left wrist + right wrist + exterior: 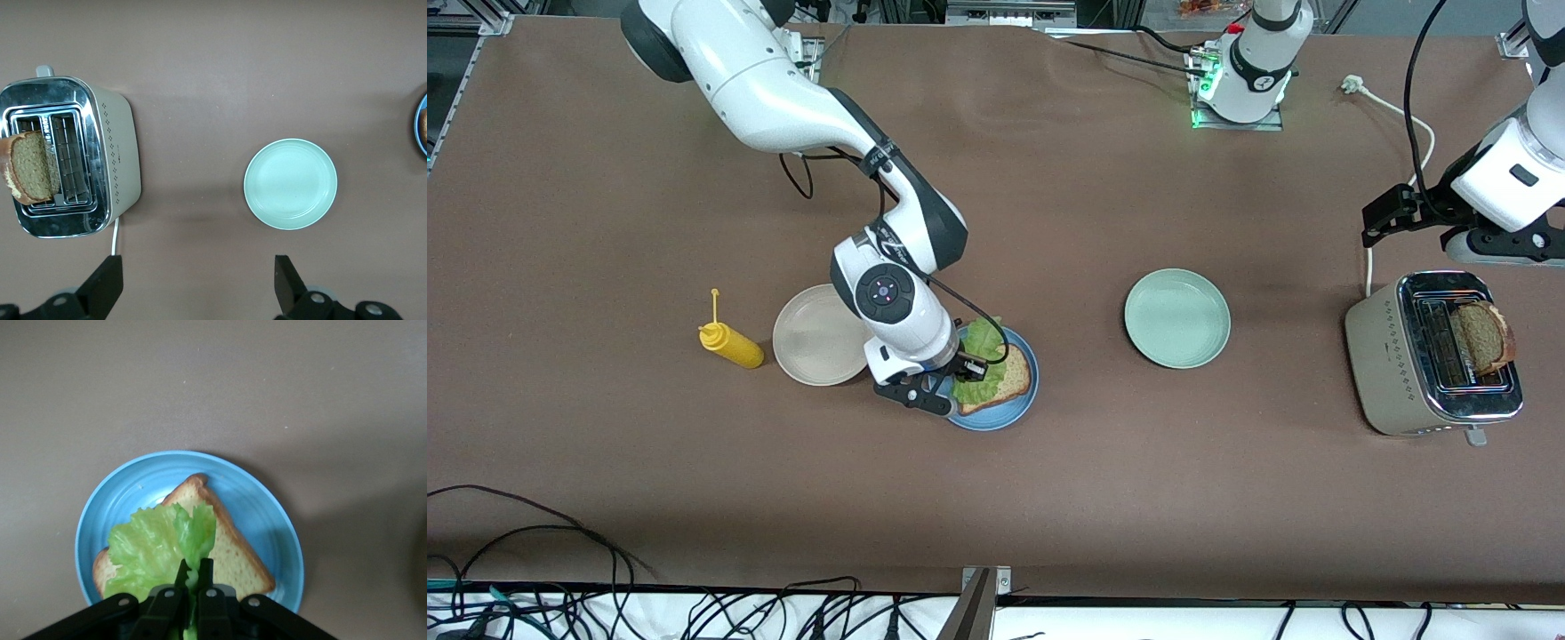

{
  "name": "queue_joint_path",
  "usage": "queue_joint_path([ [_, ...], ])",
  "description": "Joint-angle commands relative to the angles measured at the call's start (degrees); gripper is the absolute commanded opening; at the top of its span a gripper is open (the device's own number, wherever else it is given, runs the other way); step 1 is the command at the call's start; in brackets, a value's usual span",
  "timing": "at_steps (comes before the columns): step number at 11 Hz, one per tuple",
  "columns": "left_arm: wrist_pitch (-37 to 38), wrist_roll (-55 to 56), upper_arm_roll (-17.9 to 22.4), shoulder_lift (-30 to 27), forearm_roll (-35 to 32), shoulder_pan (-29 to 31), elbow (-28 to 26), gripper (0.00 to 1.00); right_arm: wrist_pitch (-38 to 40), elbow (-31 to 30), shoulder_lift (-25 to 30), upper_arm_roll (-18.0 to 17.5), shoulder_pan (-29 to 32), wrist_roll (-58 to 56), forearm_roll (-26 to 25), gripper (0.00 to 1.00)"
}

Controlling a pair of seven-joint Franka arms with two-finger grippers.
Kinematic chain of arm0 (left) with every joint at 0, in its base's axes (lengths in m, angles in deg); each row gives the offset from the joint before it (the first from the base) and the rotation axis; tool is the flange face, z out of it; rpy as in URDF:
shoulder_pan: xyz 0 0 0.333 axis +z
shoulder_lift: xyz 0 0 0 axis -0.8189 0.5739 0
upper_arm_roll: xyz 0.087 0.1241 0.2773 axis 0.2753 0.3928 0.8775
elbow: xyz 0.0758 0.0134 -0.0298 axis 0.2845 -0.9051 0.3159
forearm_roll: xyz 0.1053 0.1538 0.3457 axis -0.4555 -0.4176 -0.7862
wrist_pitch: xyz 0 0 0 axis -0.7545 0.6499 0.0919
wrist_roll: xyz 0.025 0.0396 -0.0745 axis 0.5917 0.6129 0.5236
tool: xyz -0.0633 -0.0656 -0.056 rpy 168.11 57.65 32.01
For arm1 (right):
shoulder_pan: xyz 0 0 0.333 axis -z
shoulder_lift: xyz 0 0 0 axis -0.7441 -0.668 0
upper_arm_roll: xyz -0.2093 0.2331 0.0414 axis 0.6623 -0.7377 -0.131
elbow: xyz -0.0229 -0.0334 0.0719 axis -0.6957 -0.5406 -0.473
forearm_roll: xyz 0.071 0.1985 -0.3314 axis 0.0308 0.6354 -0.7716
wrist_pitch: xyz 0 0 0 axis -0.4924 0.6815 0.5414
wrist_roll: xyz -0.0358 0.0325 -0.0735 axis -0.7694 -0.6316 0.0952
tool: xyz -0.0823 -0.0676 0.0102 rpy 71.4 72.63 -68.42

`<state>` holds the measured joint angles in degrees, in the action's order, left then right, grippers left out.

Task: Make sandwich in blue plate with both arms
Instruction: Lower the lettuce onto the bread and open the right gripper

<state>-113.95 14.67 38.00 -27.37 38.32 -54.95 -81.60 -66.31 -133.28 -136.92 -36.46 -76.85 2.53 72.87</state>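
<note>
Over blue plate [273,520], right gripper [193,577] pinches lettuce [150,547], part-hiding bread slice [230,547]; left gripper [197,283], jaws wide, fingertips cropped, near toaster [117,160].

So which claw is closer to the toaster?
The left. The left claw hovers open near the toaster, toward the pale green plate; the right claw is over the blue plate, pinching lettuce.

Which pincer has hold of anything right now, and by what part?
The right pincer is shut on the lettuce leaf at its edge, over the bread slice on the blue plate. The left pincer is open, holding nothing.
</note>
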Motion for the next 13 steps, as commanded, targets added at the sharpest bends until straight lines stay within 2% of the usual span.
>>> queue_joint_path([
  [1, -1.04, -1.31, 0.56, -0.85, 1.51, 0.32, -0.94, 1.00, -3.23, 0.31, -1.63, 0.14, -1.55, 1.44, -1.27, 0.00],
  [4, -1.65, -1.31, 1.18, -0.41, 1.60, 0.32, -0.85, 1.00, -5.25, 0.31, -2.86, 0.58, -1.99, 2.93, -1.45, 0.00],
  [5, -1.74, -1.31, 1.18, -0.41, 1.51, 0.32, -0.85, 1.00, -5.43, 0.23, -3.04, 0.58, -1.99, 3.02, -1.36, 0.26],
  [6, -1.92, -1.31, 1.18, -0.32, 1.42, 0.23, -0.77, 1.00, -5.52, 0.31, -3.04, 0.67, -1.91, 2.85, -1.45, 0.79],
  [7, -2.27, -1.31, 1.18, 0.29, 1.33, 0.23, -0.42, 1.00, -5.61, 0.31, -2.95, 1.02, -1.82, 2.32, -1.62, 1.00],
  [10, -4.28, -5.85, 5.29, 2.04, 1.77, 0.23, 0.11, 1.00, -5.09, 0.75, -2.34, 1.55, -0.77, -0.75, -1.71, 1.00],
  [13, -4.56, -6.67, 6.62, 3.10, 1.51, 0.23, 0.20, 1.00, -2.90, 0.84, -0.94, 1.55, -0.50, -0.85, -1.80, 1.00],
])
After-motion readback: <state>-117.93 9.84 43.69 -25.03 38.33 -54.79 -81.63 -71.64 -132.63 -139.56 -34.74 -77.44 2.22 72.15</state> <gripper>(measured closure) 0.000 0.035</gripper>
